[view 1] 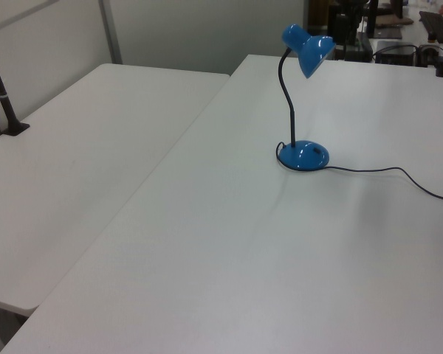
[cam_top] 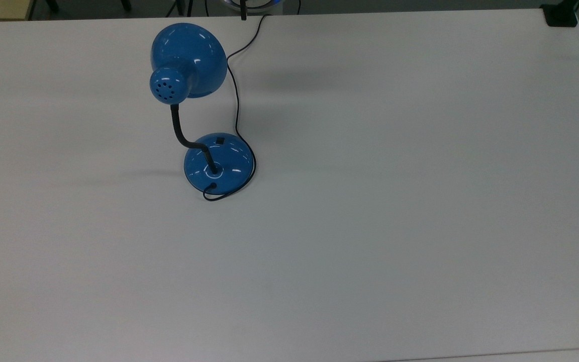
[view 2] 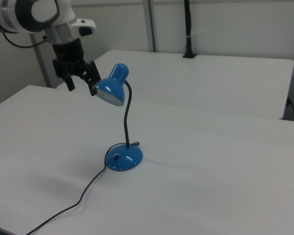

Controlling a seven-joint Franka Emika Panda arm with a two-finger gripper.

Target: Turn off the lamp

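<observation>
The lamp stands on the white table, its glossy blue shade (cam_top: 189, 55) on a black gooseneck (cam_top: 181, 133) above the round blue base (cam_top: 221, 163). A small black switch (cam_top: 219, 140) sits on the base's far side. No glow comes from the shade (view 2: 111, 92). In the right view my gripper (view 2: 82, 87) hangs open and empty, high above the table just left of the shade, well above the base (view 2: 123, 157). The left view has the base (view 1: 303, 155) mid-table.
The lamp's thin black cord (cam_top: 235, 95) runs from the base to the far table edge, and trails along the table in the left view (view 1: 387, 171). A second white table (view 1: 81, 155) adjoins, with a black post (view 1: 4, 96). A black clamp (cam_top: 561, 15) sits at one corner.
</observation>
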